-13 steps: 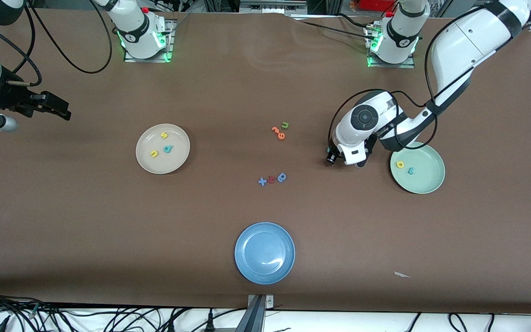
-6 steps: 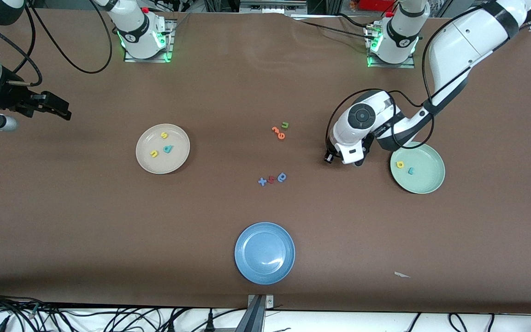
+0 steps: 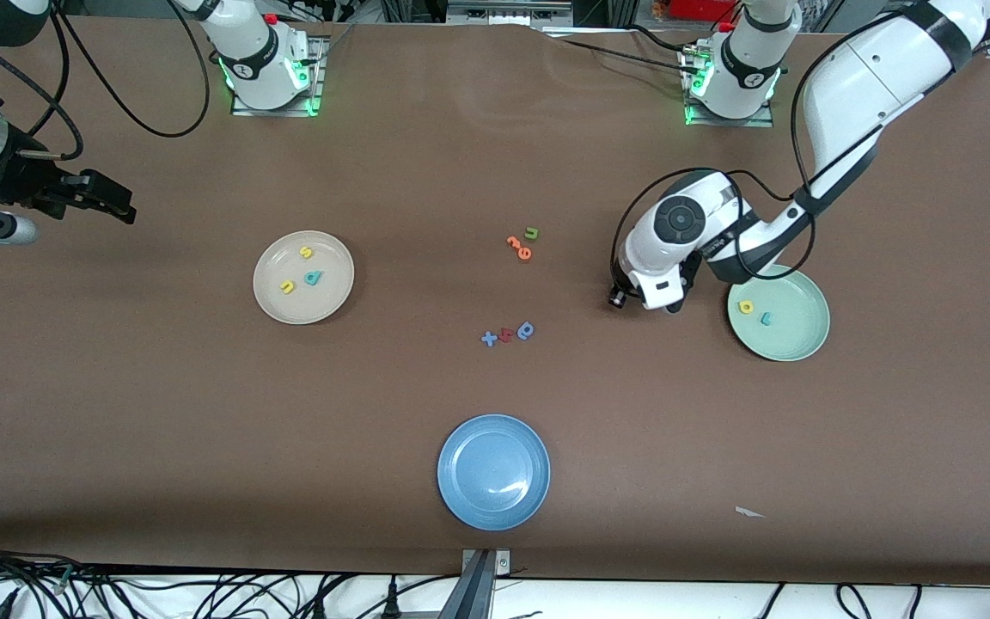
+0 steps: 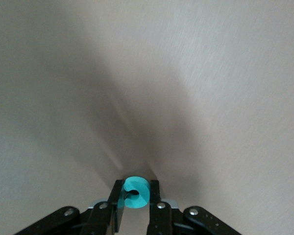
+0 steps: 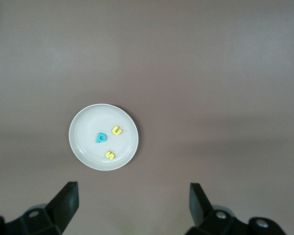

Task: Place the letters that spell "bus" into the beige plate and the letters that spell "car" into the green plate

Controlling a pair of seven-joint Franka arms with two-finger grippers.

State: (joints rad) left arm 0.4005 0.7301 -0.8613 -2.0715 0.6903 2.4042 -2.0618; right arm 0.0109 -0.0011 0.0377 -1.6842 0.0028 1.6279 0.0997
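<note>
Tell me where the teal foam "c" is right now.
The teal foam letter "c" sits pinched between the fingers of the left claw, low over the brown table beside the pale mint-green plate, hidden in the front view.

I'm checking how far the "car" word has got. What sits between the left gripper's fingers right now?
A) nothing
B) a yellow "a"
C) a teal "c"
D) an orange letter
C: the left wrist view shows the left gripper closed on the teal "c" just above the brown table, beside the green plate.
</note>
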